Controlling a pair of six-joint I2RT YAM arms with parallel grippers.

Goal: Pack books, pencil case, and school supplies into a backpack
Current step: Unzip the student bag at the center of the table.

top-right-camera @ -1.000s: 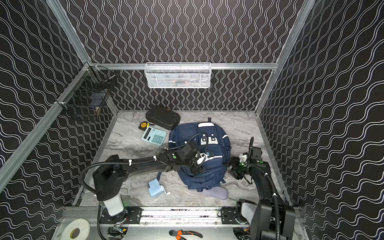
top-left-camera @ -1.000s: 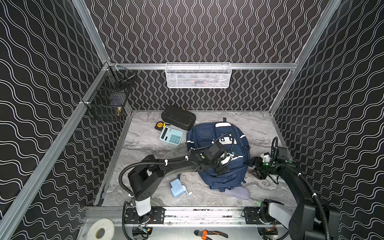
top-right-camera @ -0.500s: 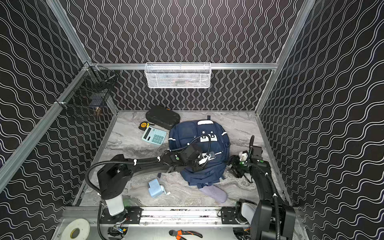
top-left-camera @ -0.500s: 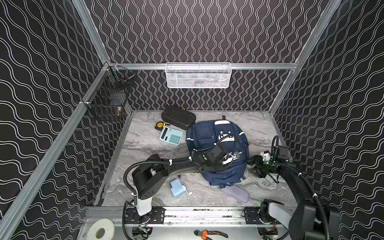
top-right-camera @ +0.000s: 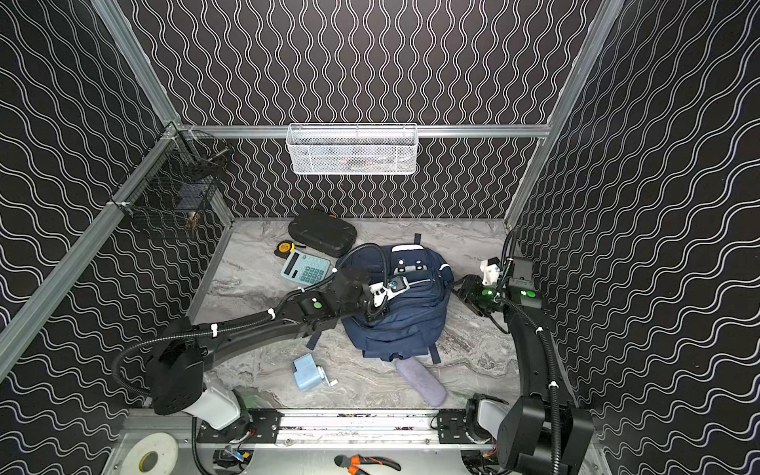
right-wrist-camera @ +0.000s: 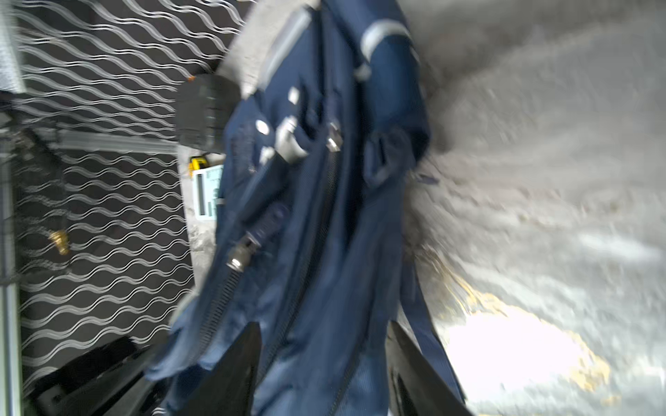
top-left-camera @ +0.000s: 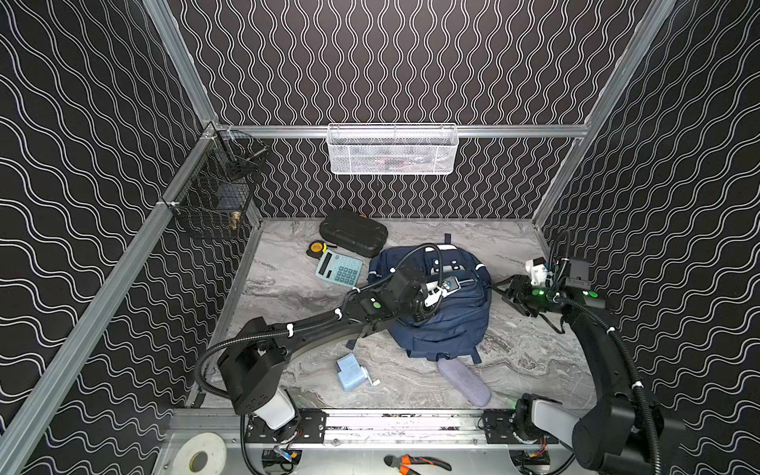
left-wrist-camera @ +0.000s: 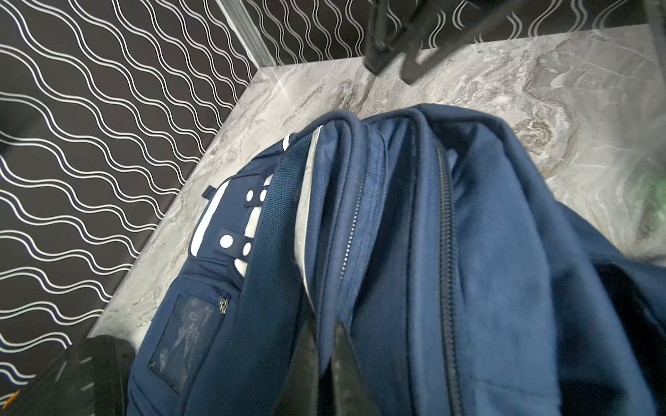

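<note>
The navy backpack (top-left-camera: 448, 325) (top-right-camera: 403, 325) lies mid-table, top toward the back wall. My left gripper (top-left-camera: 436, 294) (left-wrist-camera: 324, 324) reaches over it from the left and is shut on a raised fold of the backpack (left-wrist-camera: 396, 252). My right gripper (top-left-camera: 503, 290) (right-wrist-camera: 323, 324) is at the bag's right edge, jaws apart with backpack (right-wrist-camera: 317, 216) fabric between them. The mint calculator (top-left-camera: 339, 268) lies left of the bag. The light-blue sharpener (top-left-camera: 353, 372) and the grey-lavender pencil case (top-left-camera: 464, 381) lie near the front. The books are out of view.
A black hard case (top-left-camera: 353, 233) and a yellow tape measure (top-left-camera: 316, 248) sit by the back wall. A white wire basket (top-left-camera: 392, 150) hangs on the back rail, a black wire basket (top-left-camera: 214, 197) on the left rail. Pliers (top-left-camera: 415, 462) and a tape roll (top-left-camera: 199, 454) lie below the front rail.
My left gripper closed on a backpack fold and the bag shifted toward the back, uncovering more of the pencil case. My right gripper's jaws narrowed slightly.
</note>
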